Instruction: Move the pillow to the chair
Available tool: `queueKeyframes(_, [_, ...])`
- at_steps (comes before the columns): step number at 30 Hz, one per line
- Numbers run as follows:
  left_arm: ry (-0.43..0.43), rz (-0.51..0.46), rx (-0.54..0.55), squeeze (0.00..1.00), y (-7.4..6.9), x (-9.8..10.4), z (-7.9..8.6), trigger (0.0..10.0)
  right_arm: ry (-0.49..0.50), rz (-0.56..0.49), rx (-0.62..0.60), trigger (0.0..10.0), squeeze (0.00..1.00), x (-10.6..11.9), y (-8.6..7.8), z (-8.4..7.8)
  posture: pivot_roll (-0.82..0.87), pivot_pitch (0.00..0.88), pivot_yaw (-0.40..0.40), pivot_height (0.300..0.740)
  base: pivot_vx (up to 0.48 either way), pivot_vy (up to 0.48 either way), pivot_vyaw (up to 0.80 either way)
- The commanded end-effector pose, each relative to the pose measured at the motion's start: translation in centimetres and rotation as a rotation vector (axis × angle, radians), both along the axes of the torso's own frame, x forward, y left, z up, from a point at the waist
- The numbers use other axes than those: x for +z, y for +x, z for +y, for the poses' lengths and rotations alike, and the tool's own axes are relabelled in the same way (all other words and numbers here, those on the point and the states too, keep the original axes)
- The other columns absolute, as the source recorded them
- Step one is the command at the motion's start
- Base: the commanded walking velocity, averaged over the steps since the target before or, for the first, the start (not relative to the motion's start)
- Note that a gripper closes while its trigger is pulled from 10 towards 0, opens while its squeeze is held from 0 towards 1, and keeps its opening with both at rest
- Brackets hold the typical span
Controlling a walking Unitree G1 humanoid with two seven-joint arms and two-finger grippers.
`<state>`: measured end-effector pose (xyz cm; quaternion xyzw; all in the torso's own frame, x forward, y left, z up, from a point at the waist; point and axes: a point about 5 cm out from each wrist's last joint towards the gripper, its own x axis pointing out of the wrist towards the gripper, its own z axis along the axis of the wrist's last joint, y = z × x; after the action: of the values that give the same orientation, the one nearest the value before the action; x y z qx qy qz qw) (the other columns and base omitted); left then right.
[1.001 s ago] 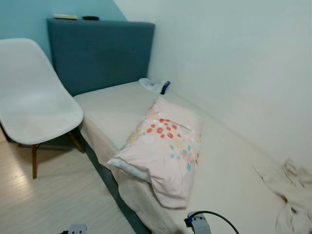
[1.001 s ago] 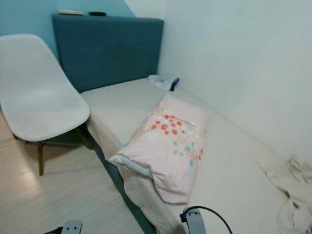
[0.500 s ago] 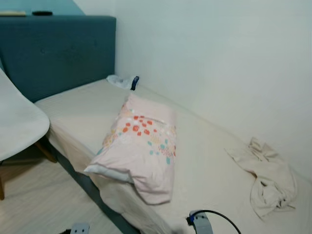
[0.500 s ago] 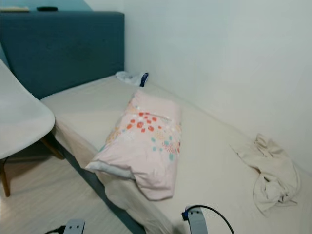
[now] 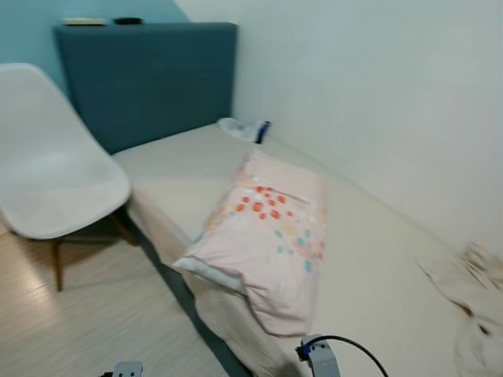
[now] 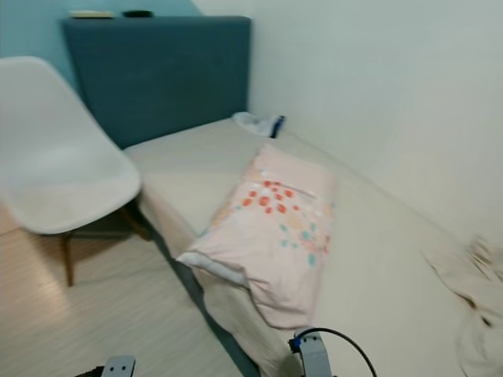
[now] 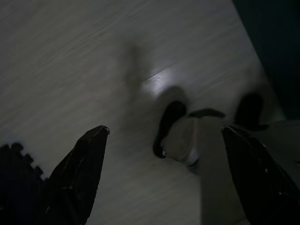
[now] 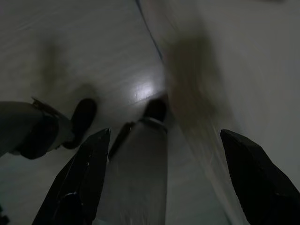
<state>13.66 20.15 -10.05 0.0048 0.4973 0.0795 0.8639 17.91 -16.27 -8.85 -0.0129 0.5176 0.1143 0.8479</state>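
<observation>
A pale pink pillow with red and teal dots lies on the bed, its near corner hanging over the bed's left edge. A white shell chair on wooden legs stands on the floor to the left of the bed, beside the blue headboard. Both arms hang low. The left gripper is open above the dim wooden floor. The right gripper is open too, next to the bed's side. Neither touches anything.
A crumpled beige cloth lies on the bed at the right. A small white and blue bundle sits by the wall near the headboard. Pale wooden floor runs between chair and bed. The picture is blurred.
The whole picture has swung back to the left, so the chair is in full view again and the beige cloth sits at the right edge. Nothing on the bed has moved.
</observation>
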Motion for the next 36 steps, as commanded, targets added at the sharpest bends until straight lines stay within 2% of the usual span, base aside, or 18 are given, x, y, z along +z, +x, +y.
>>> queueKeyframes(1, [-0.008,0.009,0.005,0.0,-0.2,-0.1,-0.3,10.0,-0.038,-0.003,0.0,10.0,0.0,-0.1,-0.3,-0.6,0.18,0.0,-0.125,0.74,0.0,0.0,0.0])
queueKeyframes(6, [-0.004,-0.005,-0.005,0.0,0.3,0.0,-0.3,10.0,-0.05,-0.017,-0.038,10.0,0.0,0.0,0.0,-1.1,0.18,0.0,-0.125,0.74,0.0,0.0,0.0])
queueKeyframes(11, [0.01,-0.004,-0.02,0.0,0.4,0.1,-0.2,10.0,-0.025,-0.039,-0.018,10.0,0.0,0.2,0.3,-0.9,0.18,0.0,-0.127,0.74,0.048,0.0,0.0])
queueKeyframes(14, [0.01,-0.001,-0.014,0.0,0.2,0.0,-0.1,10.0,-0.048,-0.045,0.022,10.0,0.0,0.2,0.3,-0.8,0.18,0.0,-0.127,0.74,0.164,0.0,0.7])
queueKeyframes(20, [0.011,0.009,-0.013,0.0,-0.2,-0.1,-0.1,10.0,-0.048,-0.039,0.025,10.0,0.0,0.1,0.1,-0.8,0.18,0.0,-0.124,0.74,0.0,0.0,0.76])
queueKeyframes(24, [0.011,0.012,-0.014,0.0,-0.3,-0.1,0.0,10.0,-0.111,-0.029,0.055,10.0,0.0,-0.1,-0.2,-1.1,0.18,0.0,-0.121,0.74,0.0,0.0,0.0])
queueKeyframes(29, [0.01,0.011,-0.021,0.0,-0.2,-0.1,-0.1,10.0,-0.108,-0.011,0.014,10.0,0.0,-0.2,-0.6,-1.1,0.17,0.0,-0.113,0.74,0.0,0.0,0.0])
queueKeyframes(36, [0.007,0.007,-0.046,0.0,0.0,0.0,-0.2,10.0,-0.106,-0.002,-0.024,10.0,0.0,-0.3,-0.8,-1.7,0.16,0.0,-0.104,0.74,0.0,0.0,-0.79])
